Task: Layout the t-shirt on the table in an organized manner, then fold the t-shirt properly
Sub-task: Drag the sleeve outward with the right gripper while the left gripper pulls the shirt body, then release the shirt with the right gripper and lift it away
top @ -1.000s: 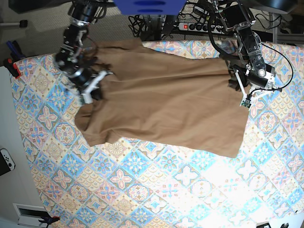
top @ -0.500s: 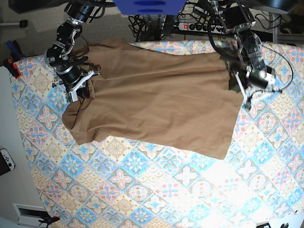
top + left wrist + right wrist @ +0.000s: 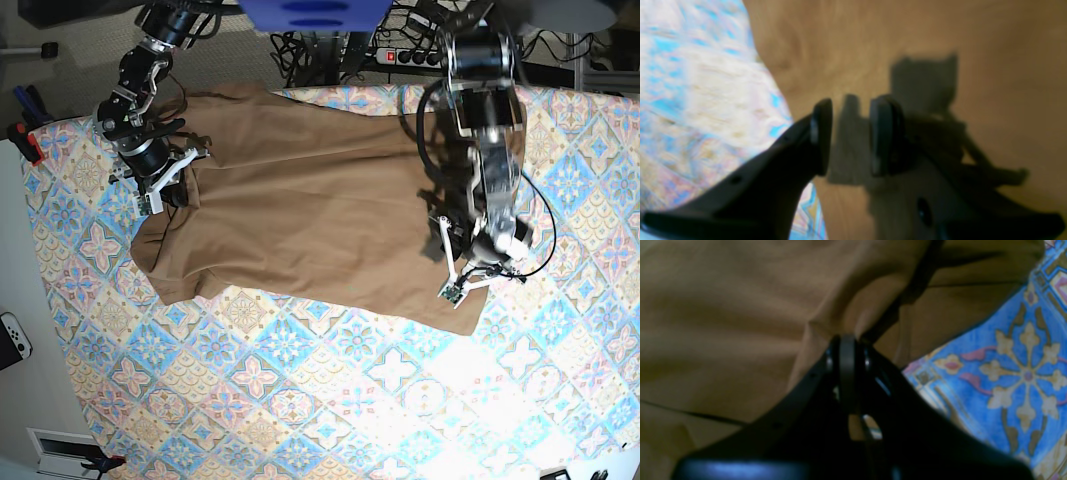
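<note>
the right hand [image 3: 847, 350] pinches the t-shirt [image 3: 310, 210] at 9 o'clock; the left hand [image 3: 850, 133], narrowly parted, holds nothing, so pulling could skew it across the surface [image 3: 300, 400].

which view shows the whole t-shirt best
The base view: the t-shirt lies spread across the table with some of its edges hidden by the arms. The left wrist view shows blurred tan fabric beside the patterned tablecloth; the right wrist view shows a bunched fold.
</note>
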Action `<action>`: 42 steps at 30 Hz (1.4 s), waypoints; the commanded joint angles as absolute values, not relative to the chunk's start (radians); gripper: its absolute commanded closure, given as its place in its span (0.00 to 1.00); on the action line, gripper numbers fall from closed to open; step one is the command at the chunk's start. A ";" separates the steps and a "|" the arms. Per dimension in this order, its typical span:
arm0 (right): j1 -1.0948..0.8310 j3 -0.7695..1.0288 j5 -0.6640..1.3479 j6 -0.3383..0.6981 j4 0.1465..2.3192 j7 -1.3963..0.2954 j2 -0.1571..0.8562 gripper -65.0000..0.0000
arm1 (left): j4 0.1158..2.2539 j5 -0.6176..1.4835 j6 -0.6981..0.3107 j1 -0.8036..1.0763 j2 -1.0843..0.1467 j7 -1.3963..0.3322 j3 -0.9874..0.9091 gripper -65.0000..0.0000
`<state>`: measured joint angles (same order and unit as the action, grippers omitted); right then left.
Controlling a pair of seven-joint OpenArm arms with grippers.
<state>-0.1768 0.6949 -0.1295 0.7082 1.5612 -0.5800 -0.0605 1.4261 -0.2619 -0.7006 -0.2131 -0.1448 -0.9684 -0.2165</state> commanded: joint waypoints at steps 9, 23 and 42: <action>-0.117 0.809 -0.143 0.698 1.567 -0.588 -0.038 0.99 | 1.084 -0.386 -0.698 -0.197 -0.156 -0.688 -0.288 0.73; -0.007 0.885 -0.143 0.698 1.566 -0.590 0.024 0.64 | 1.018 -0.444 -0.698 -0.087 -0.180 -0.575 -0.406 0.74; -0.013 1.104 -0.137 0.698 1.650 -0.579 0.019 0.32 | 1.023 -0.443 -0.698 -0.065 -0.176 -0.575 -0.409 0.73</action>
